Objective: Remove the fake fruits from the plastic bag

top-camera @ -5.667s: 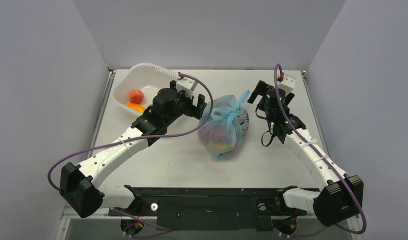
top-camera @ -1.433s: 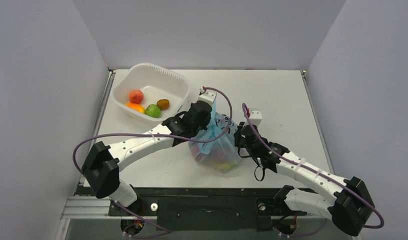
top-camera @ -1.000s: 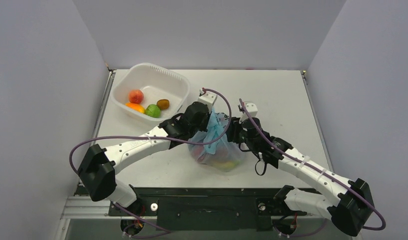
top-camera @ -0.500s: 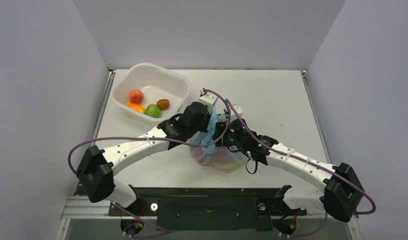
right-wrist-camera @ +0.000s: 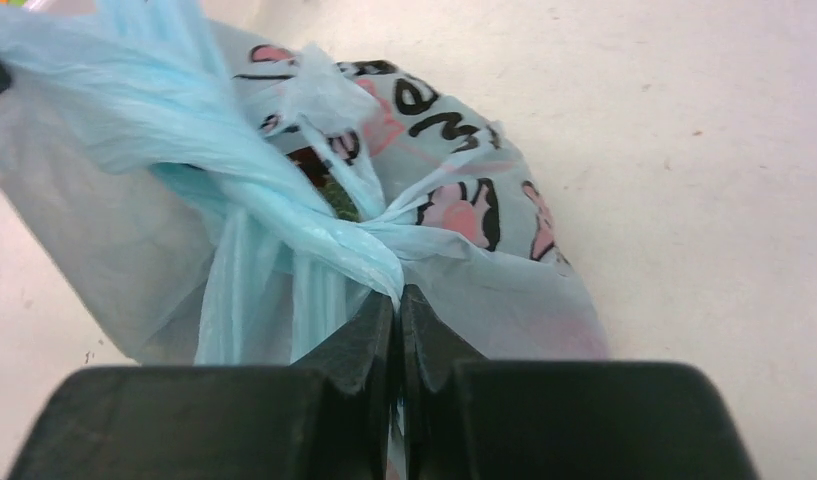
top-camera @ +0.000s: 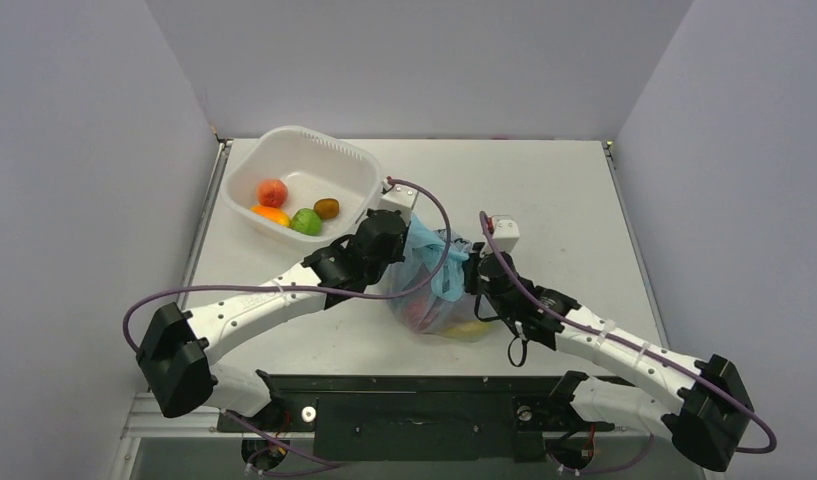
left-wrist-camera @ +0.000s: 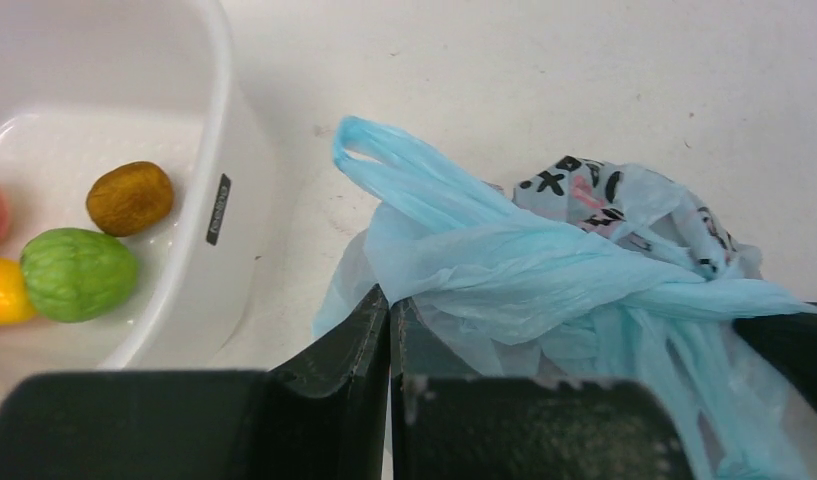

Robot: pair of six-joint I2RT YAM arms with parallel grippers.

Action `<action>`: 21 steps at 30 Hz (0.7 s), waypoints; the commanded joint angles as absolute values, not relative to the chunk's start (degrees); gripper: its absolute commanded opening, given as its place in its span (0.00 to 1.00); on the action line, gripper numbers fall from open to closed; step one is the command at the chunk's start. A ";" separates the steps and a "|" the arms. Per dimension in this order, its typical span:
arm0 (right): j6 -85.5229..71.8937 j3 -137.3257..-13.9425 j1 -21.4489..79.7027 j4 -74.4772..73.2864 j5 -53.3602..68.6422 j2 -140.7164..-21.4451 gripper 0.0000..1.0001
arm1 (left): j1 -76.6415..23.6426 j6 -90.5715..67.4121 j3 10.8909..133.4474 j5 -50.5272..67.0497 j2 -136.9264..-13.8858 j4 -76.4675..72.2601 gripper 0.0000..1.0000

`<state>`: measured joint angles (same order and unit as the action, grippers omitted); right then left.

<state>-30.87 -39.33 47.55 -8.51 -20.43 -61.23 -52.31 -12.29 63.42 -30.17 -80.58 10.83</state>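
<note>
The plastic bag (top-camera: 436, 298) lies mid-table, light blue with pink and dark prints, its handles tied in a knot. The fake fruits are inside it: red (top-camera: 416, 313) and yellow (top-camera: 470, 327) shapes show through the film, and a dark green patch (right-wrist-camera: 336, 203) shows at the knot. My left gripper (top-camera: 408, 250) is at the bag's left top, shut on a handle (left-wrist-camera: 464, 250). My right gripper (top-camera: 472, 273) is at the bag's right, shut on the twisted film beside the knot (right-wrist-camera: 369, 250). The knotted film is drawn taut between them.
A white tub (top-camera: 336, 158) stands at the back left, close to my left wrist. It holds a red piece (top-camera: 272, 192), an orange piece (top-camera: 271, 213), a lime-green piece (top-camera: 305, 221) and a brown oval (top-camera: 326, 208).
My right gripper reached in to the knot while open, shut on the film and drew back to the right. My left gripper shifted slightly left with its handle, and the bag slid slightly right.
</note>
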 commanded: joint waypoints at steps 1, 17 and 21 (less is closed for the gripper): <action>-34.74 -35.18 44.72 -8.62 -27.89 -54.54 0.00 | -52.13 -13.17 61.76 -39.70 -75.39 3.52 0.00; -22.32 -38.22 39.17 -12.99 -11.04 -49.59 0.05 | -52.18 -6.41 56.58 -27.58 -68.75 -5.72 0.05; -18.79 -40.22 41.68 -12.72 -6.40 -51.91 0.06 | -52.12 -5.70 56.53 -24.61 -67.79 -6.12 0.27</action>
